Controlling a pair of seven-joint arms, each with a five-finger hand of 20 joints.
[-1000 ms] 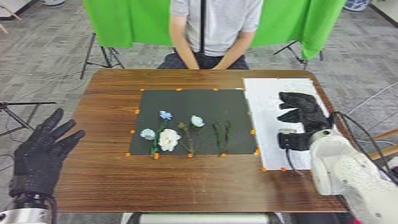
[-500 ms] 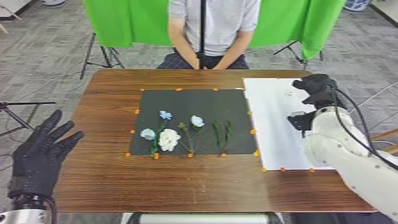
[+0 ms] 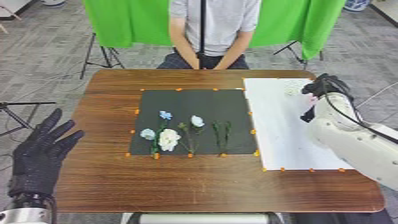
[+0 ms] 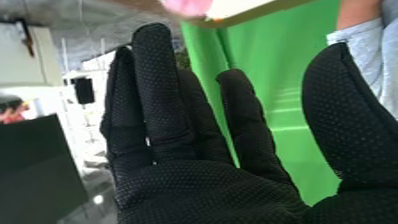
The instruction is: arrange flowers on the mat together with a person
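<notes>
Pale flowers (image 3: 293,88) lie on the white mat (image 3: 282,131) near the released right hand (image 3: 329,86)

Room runs along the mat's (image 3: 191,97) far edge; nearer, flowers (image 3: 169,139) obstruct.

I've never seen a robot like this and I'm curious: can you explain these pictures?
It's a robot with two white arms. The head view looks down from its head; the right wrist view comes from its right wrist, beside the black-gloved right hand.

On the brown wooden table lie a white sheet and a square black mat, which bears white and pale-blue flowers and green stems.

The black-gloved left hand is at the table's left edge. Both look open, holding nothing.
</notes>
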